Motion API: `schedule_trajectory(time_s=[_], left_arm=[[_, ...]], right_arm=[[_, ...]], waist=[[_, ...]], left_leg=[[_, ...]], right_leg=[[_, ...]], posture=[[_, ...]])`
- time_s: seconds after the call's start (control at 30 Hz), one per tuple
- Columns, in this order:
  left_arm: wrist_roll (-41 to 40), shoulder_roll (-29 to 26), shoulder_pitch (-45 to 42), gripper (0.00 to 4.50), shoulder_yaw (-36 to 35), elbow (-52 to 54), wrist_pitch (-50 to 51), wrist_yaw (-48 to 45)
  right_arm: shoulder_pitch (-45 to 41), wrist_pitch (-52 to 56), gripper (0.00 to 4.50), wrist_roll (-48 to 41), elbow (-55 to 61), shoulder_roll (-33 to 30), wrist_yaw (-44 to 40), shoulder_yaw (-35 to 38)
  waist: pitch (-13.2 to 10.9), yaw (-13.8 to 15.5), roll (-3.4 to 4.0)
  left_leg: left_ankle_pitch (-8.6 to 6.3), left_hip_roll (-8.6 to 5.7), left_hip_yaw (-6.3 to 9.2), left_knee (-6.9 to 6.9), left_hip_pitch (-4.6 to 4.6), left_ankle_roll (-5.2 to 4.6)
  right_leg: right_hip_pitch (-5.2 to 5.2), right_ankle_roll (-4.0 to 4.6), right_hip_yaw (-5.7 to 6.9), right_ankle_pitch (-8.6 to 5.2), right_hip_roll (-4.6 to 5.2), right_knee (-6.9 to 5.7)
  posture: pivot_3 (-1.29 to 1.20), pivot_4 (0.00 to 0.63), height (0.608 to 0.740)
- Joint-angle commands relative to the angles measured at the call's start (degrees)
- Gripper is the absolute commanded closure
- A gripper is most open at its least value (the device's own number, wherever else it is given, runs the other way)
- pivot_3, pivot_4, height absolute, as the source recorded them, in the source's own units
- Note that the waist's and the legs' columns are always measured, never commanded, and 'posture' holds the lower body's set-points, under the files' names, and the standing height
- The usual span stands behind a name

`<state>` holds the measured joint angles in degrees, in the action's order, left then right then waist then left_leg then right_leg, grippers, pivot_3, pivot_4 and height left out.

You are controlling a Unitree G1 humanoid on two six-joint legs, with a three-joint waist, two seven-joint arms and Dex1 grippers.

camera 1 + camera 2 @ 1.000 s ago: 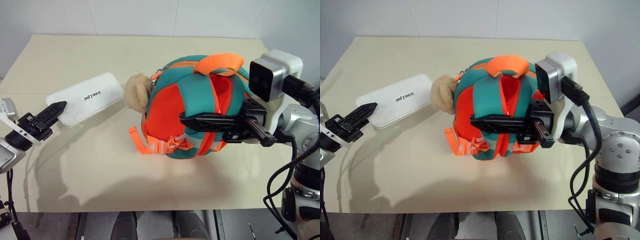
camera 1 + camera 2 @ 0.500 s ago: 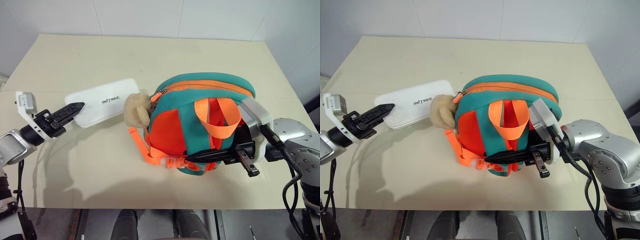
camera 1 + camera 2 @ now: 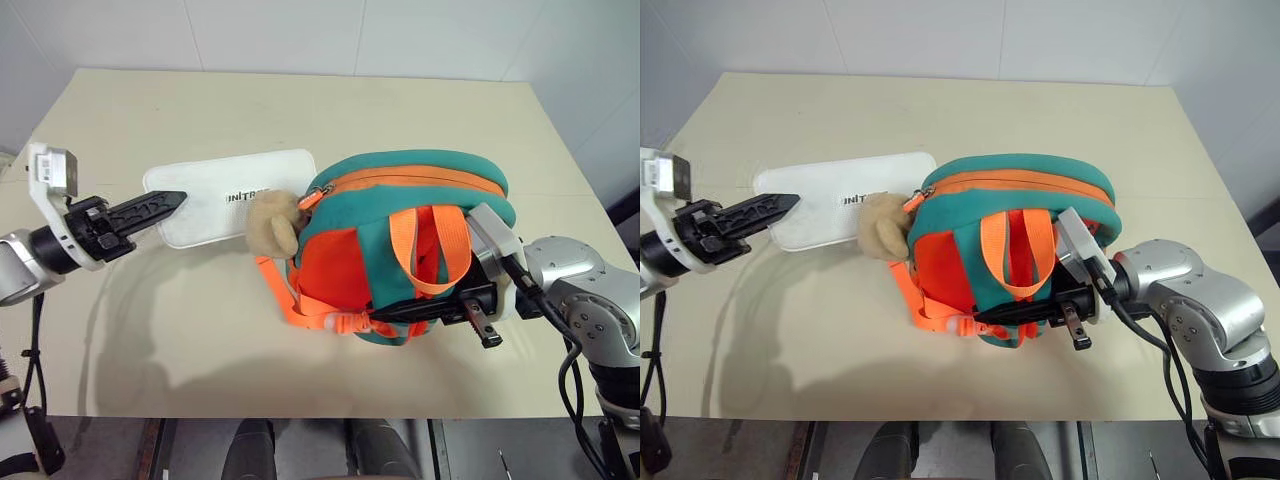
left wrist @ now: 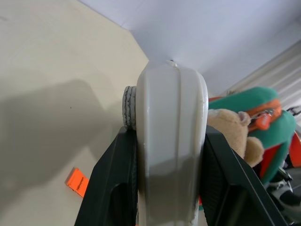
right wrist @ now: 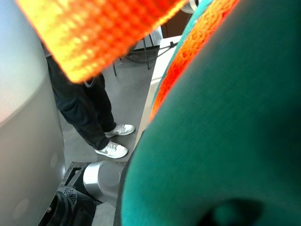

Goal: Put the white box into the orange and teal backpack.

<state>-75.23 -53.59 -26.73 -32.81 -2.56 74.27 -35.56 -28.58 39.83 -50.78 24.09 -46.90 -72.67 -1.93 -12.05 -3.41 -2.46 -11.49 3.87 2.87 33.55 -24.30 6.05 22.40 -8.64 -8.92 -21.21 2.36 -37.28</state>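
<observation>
Beige table, with broad bare stretches along the far edge and across the near left corner. Lying flat left of centre: white box — rounded corners, dark lettering on the lid, right end tucked behind the tan plush bear. Clamped on its near-left end, in the left wrist view: left gripper, one black finger on each side of the edge. Just right of centre: orange and teal backpack, teal rim and orange zip band up top, webbing loop hanging down its front. Pinched together on the bag's lower strap, near the right edge: right gripper.
</observation>
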Motion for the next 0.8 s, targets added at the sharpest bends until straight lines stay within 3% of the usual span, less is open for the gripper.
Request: schedule_trajectory(time_s=[0.03,0.33,0.8], left_arm=[[-3.98,-2.00,1.86,3.20,-4.37,3.11,1.78,0.30],[-9.04,-5.32,7.35,3.20,-12.12,7.43,3.70,5.11],[-30.34,-15.04,19.76,3.20,-23.11,12.89,3.04,16.74]], right_arm=[[-0.16,-1.17,4.50,1.08,-0.68,0.01,-1.46,0.12],[-1.79,-2.77,4.50,3.76,-3.75,1.31,-3.39,-1.24],[-4.80,-2.45,4.50,5.77,-7.19,2.61,-5.10,-2.71]], waist=[[0.00,0.05,0.00],[-0.01,-0.05,-0.01],[-0.01,-0.29,-0.01]], left_leg=[[0.00,0.00,0.00,0.03,0.00,0.00],[-0.01,-0.01,0.01,0.25,0.01,-0.02],[-0.02,0.00,-0.02,0.19,0.02,-0.02]], right_leg=[[0.01,0.01,0.00,0.00,-0.01,-0.05],[-0.04,0.00,-0.01,0.00,0.00,-0.15],[0.01,0.02,-0.05,-0.01,0.01,-0.16]], posture=[[0.00,0.150,0.740],[0.00,0.150,0.740],[0.00,0.150,0.740]])
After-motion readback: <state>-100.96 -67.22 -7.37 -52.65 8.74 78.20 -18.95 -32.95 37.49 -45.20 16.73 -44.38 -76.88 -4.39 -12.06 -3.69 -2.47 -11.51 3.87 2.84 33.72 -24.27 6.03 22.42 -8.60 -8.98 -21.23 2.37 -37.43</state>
